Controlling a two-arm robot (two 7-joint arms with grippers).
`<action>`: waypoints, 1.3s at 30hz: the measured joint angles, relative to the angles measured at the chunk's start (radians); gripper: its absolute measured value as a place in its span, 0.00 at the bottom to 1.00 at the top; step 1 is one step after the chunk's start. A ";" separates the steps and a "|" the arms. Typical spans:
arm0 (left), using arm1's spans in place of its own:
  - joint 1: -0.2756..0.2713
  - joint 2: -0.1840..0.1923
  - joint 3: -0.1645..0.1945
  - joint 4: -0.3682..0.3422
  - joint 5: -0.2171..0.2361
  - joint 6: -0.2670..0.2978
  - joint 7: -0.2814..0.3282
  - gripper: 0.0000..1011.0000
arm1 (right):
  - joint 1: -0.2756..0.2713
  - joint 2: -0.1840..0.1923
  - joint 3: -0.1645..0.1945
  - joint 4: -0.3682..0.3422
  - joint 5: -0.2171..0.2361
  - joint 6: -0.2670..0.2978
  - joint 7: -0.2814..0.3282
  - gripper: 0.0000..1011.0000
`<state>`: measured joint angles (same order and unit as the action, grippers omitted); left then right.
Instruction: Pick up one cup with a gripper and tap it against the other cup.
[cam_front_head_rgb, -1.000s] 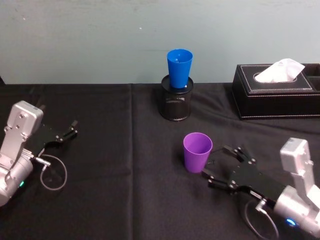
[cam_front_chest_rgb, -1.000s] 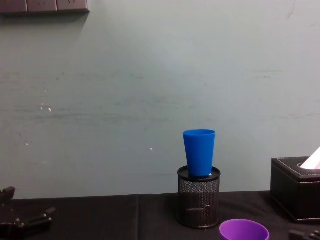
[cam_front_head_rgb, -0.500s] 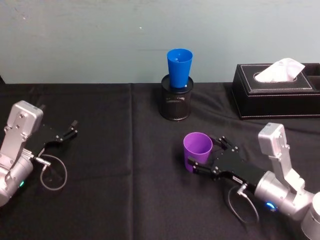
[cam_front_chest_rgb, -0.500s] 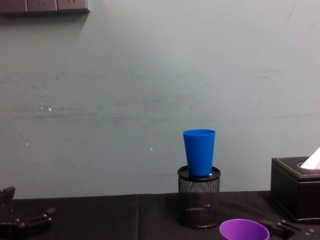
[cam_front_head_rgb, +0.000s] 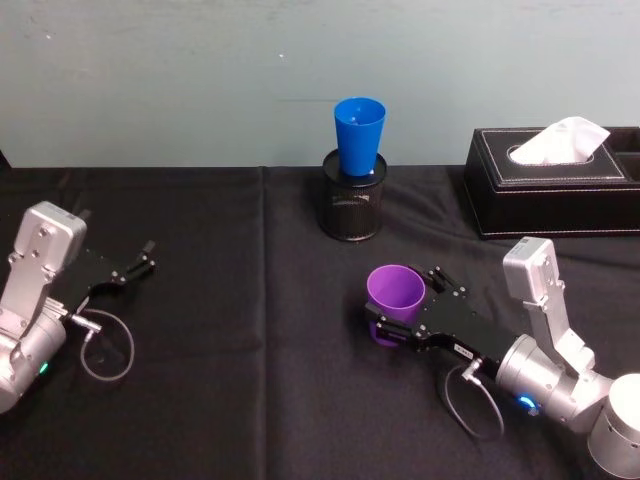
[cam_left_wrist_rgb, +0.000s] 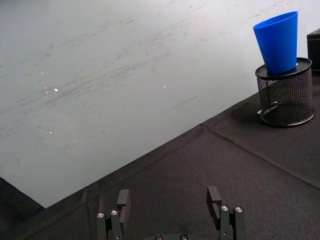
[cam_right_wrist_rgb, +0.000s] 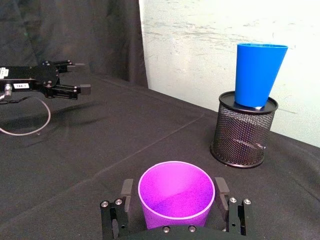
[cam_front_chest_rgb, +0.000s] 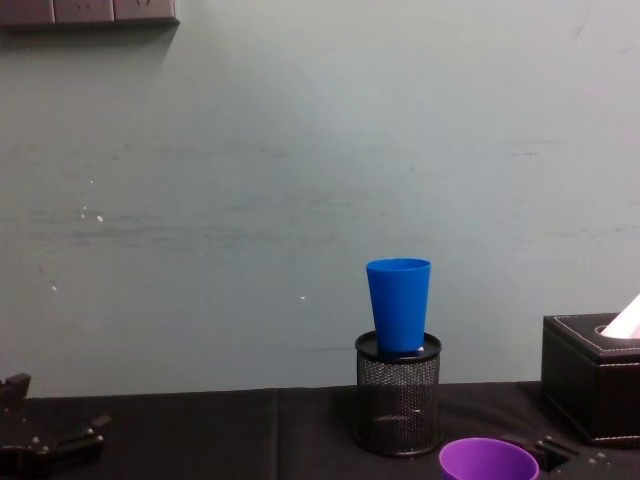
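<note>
While the purple cup (cam_front_head_rgb: 395, 297) stands upright on the black-clothed table (cam_front_head_rgb: 250, 350), right of centre and nearer than the mesh holder (cam_front_head_rgb: 351, 210), the right hand (cam_front_head_rgb: 405, 300) lies low around it, with one finger on the far side and one on the near side. The right wrist view makes the fit plainer: the fingers are spread to either side of the cup's wall, and a thin gap shows at one of them. So the hand is released rather than clenched, and the cup sits on the cloth.

From the chest the purple cup is no more than a rim at the bottom edge. The blue cup (cam_front_chest_rgb: 398, 305) shows there in full from the side, standing narrow end down on the closed top of the mesh holder against the pale wall (cam_front_chest_rgb: 250, 200). It is well apart from the purple cup.

The left hand (cam_front_head_rgb: 140, 260) hovers over the table's left side. Its own wrist view shows both fingers apart with bare cloth between them — released, grasping nothing.

A black tissue box (cam_front_head_rgb: 550, 195) with pale stitching sits at the right rear, a white tissue poking from its top.

Across the table, the right wrist view catches a small white label (cam_right_wrist_rgb: 16, 86) on the left hand's body — its print is too small to read.
</note>
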<state>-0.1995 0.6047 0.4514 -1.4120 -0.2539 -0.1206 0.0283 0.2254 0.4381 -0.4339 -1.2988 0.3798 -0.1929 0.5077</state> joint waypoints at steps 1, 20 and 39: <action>0.000 0.000 0.000 0.000 0.000 0.000 0.000 0.99 | 0.000 0.000 0.000 0.000 0.000 0.000 0.000 0.99; 0.000 0.000 0.000 0.000 0.000 0.000 0.000 0.99 | 0.000 0.003 -0.001 -0.002 0.003 -0.001 -0.001 0.76; 0.000 0.000 0.000 0.000 0.000 0.000 0.000 0.99 | -0.008 0.077 0.082 -0.322 0.079 0.267 -0.023 0.71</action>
<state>-0.1995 0.6047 0.4514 -1.4120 -0.2539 -0.1205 0.0283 0.2177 0.5149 -0.3519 -1.6205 0.4589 0.0737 0.4848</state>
